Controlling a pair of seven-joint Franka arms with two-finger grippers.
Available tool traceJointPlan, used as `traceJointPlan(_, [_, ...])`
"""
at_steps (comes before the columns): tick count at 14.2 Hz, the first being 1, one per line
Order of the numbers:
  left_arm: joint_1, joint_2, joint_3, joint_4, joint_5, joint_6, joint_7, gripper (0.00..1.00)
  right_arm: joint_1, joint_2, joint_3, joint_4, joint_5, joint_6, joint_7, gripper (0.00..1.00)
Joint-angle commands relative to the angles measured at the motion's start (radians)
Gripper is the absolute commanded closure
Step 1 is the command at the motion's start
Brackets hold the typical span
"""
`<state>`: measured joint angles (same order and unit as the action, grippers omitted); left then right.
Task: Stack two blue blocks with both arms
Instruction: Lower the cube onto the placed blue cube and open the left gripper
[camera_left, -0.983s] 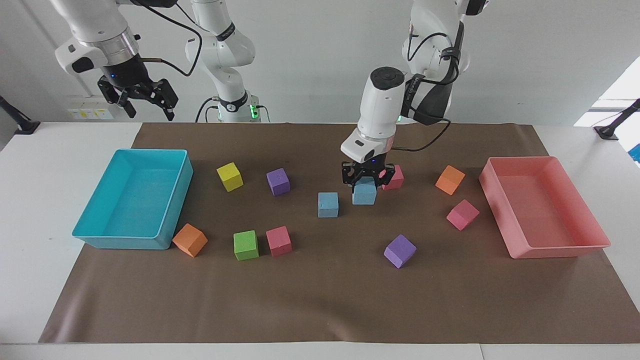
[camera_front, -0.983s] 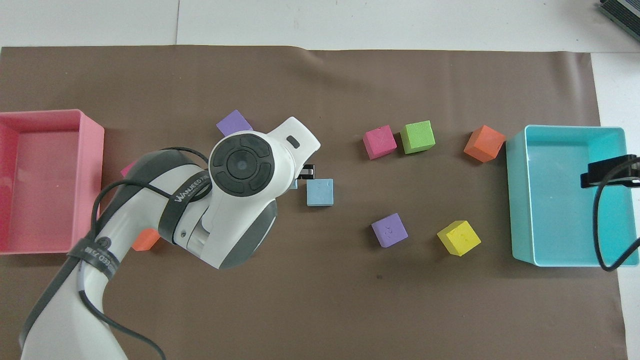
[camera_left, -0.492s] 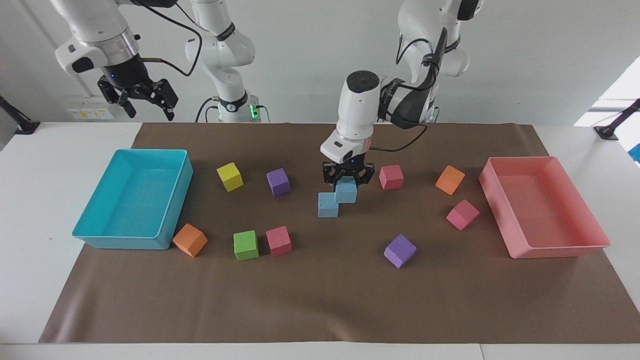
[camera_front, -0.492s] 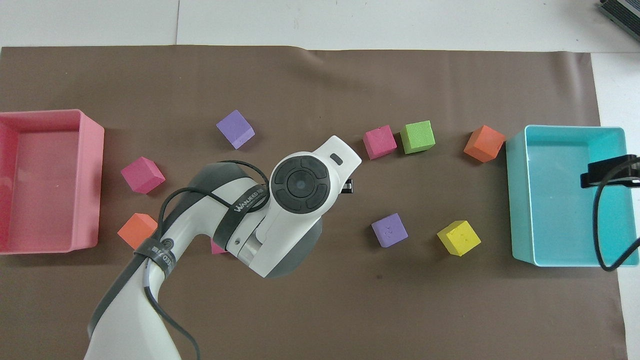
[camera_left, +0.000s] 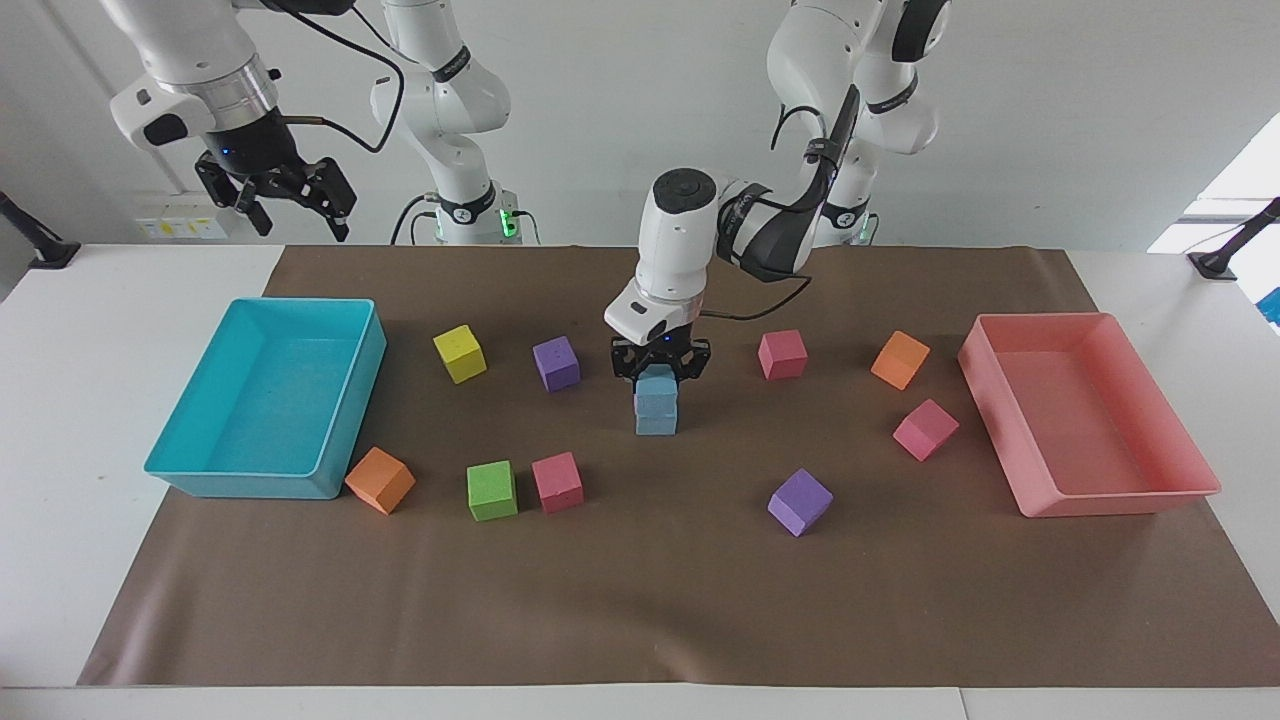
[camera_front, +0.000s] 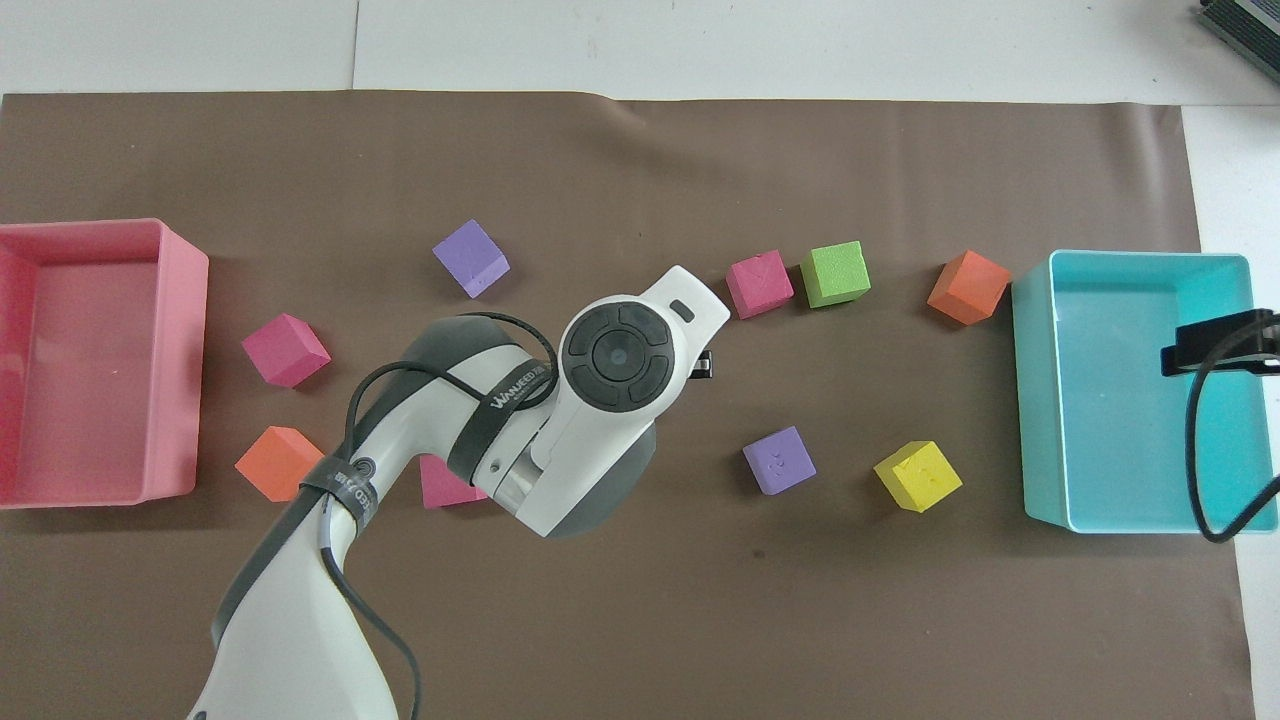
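At frame centre you see the left gripper (camera_left: 660, 372) clamping the upper blue block (camera_left: 657, 390) above the lower blue block (camera_left: 656, 422) (contact unclear); the right gripper (camera_left: 290, 200), upper left, waits spread wide

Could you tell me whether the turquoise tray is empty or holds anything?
Empty: the turquoise plastic tray shows only its bare floor in both views.
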<state>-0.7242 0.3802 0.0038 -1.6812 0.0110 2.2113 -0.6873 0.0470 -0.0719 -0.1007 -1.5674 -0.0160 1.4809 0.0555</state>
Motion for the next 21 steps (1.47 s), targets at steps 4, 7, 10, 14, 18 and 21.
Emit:
traceJointPlan(4, [-0.029,-0.007,0.018,-0.025,0.006,0.007,-0.011,0.89,-0.007,-0.005,0.003,0.003,0.024,-0.013,-0.019,0.0])
traceJointPlan(7, [-0.029,-0.012,0.018,-0.043,0.009,0.011,-0.011,0.89,-0.007,-0.005,0.003,0.003,0.024,-0.014,-0.019,0.0])
traceJointPlan(10, [-0.029,-0.014,0.018,-0.049,0.021,0.013,-0.011,0.89,-0.007,-0.005,0.003,0.003,0.024,-0.014,-0.019,0.0])
traceJointPlan(14, [-0.024,-0.017,0.018,-0.057,0.023,0.044,-0.011,0.88,-0.007,-0.005,0.003,0.003,0.024,-0.014,-0.019,0.0])
traceJointPlan(18, [-0.018,-0.02,0.018,-0.077,0.023,0.054,-0.009,0.88,-0.007,-0.005,0.003,0.003,0.024,-0.014,-0.019,0.0])
traceJointPlan(21, [-0.014,-0.021,0.016,-0.081,0.024,0.064,-0.006,0.82,-0.007,-0.005,0.003,0.003,0.024,-0.014,-0.019,0.0])
